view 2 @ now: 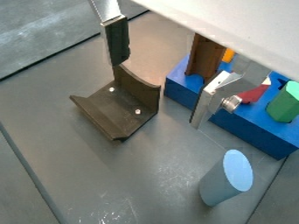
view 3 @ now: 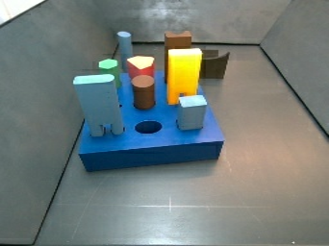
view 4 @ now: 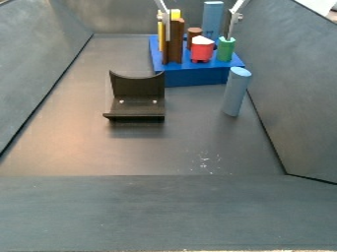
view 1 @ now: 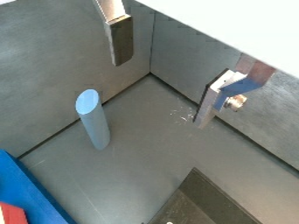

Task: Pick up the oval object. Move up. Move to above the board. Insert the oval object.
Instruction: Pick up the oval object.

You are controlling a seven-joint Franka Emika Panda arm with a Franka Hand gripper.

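Oval object (view 4: 235,90) stood upright beside the board (view 4: 198,71), untouched. The gripper (view 2: 170,80) hovered above it, jaws apart and empty, seemingly ready to descend.

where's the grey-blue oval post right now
The slim grey-blue oval post stands upright on the floor beside the bright-blue board, not held; the open gripper is above, fingers empty.

A dull grey floor (view 4: 145,148), faintly glossy with small scuffs, is boxed in by plain grey walls (view 4: 277,59) under even light.
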